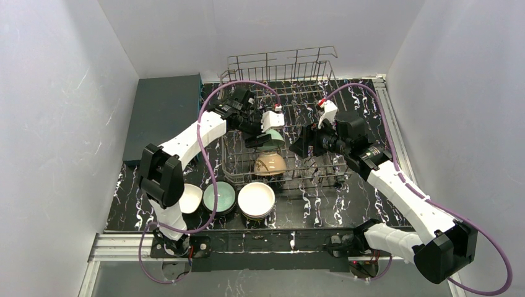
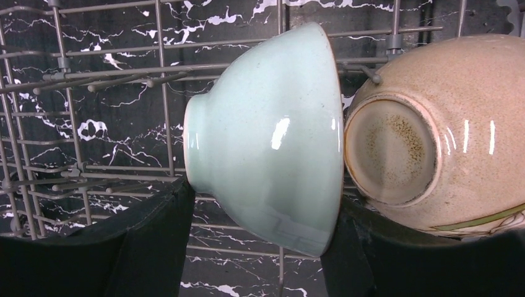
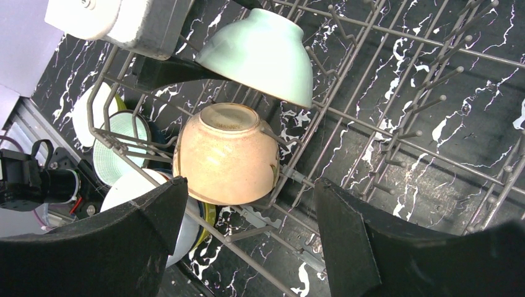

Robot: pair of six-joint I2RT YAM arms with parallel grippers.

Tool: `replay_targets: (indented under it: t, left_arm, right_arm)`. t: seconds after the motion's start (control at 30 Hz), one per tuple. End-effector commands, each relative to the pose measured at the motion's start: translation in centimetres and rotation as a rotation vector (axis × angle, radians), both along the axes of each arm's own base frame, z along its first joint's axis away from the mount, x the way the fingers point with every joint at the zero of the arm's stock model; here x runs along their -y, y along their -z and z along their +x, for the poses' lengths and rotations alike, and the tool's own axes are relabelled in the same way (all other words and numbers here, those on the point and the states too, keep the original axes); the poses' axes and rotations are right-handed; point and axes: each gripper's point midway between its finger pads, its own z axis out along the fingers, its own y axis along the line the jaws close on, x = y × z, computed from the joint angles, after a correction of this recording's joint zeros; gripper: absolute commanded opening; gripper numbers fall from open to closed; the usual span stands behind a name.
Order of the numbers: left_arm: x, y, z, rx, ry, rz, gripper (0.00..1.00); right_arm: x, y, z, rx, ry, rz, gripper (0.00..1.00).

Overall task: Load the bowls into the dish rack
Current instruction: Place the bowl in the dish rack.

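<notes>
A mint green bowl lies on its side inside the dish rack, just beside an upturned peach-tan bowl, clamped foot to rim by the left fingers. The right fingers hang spread and empty over the rack. More bowls stand on the surface by its near edge

white walls, black tabletop, possibly marble
</notes>
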Motion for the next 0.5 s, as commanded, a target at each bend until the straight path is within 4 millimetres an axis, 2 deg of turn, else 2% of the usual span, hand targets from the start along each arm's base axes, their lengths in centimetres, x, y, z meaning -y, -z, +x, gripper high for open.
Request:
replay_targets:
  t: [0.0,0.13,0.2,0.23,0.27,0.47]
  left_arm:
    - [-1.6,-1.7,0.9,0.035,-0.1,0.029,0.48]
    - [-1.8,-3.2,1.0,0.074,-0.143,-0.006,0.57]
    - [-1.7,-4.0,0.8,0.097,-0.148,-0.034,0.66]
    - [-1.7,-4.5,0.7,0.109,-0.152,-0.047,0.85]
    - [-1.7,-4.9,0.7,0.122,-0.157,-0.059,0.89]
    - [-1.9,-7.0,-0.3,0.136,-0.175,-0.115,0.91]
  right_arm:
    - [-0.1,-0.5,0.2,0.019,-0.007,0.012,0.82]
    - [-0.3,-0.6,0.2,0.018,-0.012,0.019,0.82]
    - [-0.3,-0.7,0.2,0.017,-0.012,0.022,0.82]
    - [-0.3,-0.7,0.2,0.017,-0.012,0.022,0.82]
    - [-0.4,-0.8,0.2,0.017,-0.013,0.025,0.82]
    - [-0.5,-0.8,0.2,0.015,-0.016,0.035,0.82]
